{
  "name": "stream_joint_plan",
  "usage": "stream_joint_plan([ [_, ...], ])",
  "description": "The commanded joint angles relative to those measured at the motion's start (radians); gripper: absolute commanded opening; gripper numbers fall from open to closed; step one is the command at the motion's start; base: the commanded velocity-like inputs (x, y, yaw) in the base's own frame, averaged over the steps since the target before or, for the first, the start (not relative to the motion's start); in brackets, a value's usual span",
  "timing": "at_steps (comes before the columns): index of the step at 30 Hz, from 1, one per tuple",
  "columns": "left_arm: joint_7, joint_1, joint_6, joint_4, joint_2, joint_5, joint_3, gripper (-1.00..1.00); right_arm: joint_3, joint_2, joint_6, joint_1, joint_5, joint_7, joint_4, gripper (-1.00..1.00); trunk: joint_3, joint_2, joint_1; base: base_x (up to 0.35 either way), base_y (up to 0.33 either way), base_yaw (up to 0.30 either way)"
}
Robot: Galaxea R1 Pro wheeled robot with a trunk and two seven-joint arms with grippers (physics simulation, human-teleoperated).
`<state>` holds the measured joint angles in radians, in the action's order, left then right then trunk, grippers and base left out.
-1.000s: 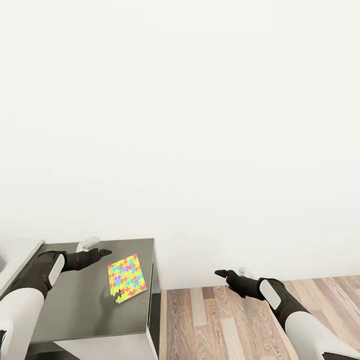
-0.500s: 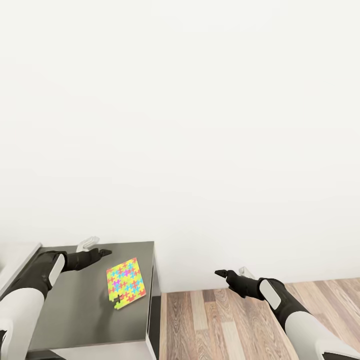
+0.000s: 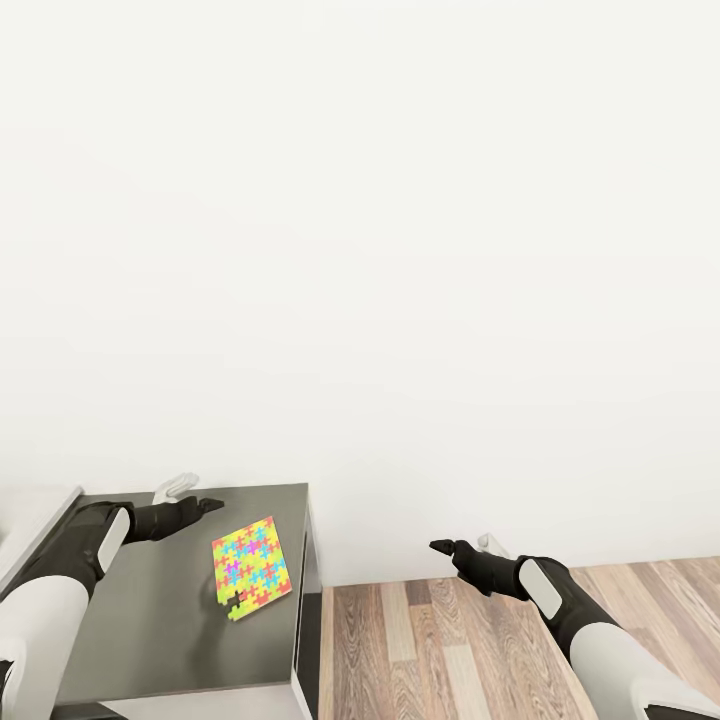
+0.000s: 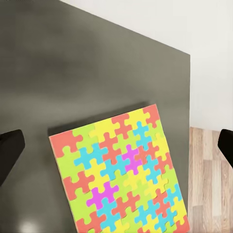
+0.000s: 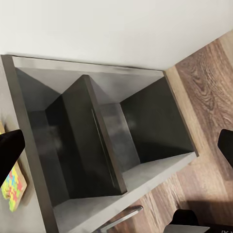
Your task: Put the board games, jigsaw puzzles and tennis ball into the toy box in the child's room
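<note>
One jigsaw puzzle lies flat on the dark cabinet part of the table, near its edge toward the wood floor, turned cornerwise to that edge. The left end effector, fingers spread and empty, hovers just beside the puzzle's far corner and is much the nearer; the right end effector, also open and empty, hangs over the floor well apart. The left wrist view looks straight down on the puzzle lying between the fingertips, while the right wrist view catches a sliver of it and the cabinet's open compartments.
</note>
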<state>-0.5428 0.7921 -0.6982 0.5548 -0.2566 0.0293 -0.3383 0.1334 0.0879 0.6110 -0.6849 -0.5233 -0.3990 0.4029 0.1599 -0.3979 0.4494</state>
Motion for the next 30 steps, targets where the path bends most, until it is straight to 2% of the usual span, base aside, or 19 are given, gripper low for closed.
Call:
stream_joint_plan([
  [1,-0.002,0.001,-0.008,0.0,0.0,0.003,-0.004,1.0,0.006,0.0,0.008,-0.001,-0.001,-0.001,0.001,1.0,0.002,-0.002,0.001,0.001,0.0,0.0],
  [9,-0.002,0.001,-0.009,0.0,0.0,0.003,-0.004,1.0,0.006,-0.001,0.009,-0.001,-0.001,-0.001,0.001,1.0,0.008,-0.002,0.001,0.0,0.0,0.0],
  [30,-0.002,0.001,-0.008,0.0,0.005,0.002,-0.004,1.0,0.006,-0.001,0.009,-0.001,-0.001,-0.001,0.001,1.0,0.041,-0.002,0.001,0.0,0.0,0.0],
])
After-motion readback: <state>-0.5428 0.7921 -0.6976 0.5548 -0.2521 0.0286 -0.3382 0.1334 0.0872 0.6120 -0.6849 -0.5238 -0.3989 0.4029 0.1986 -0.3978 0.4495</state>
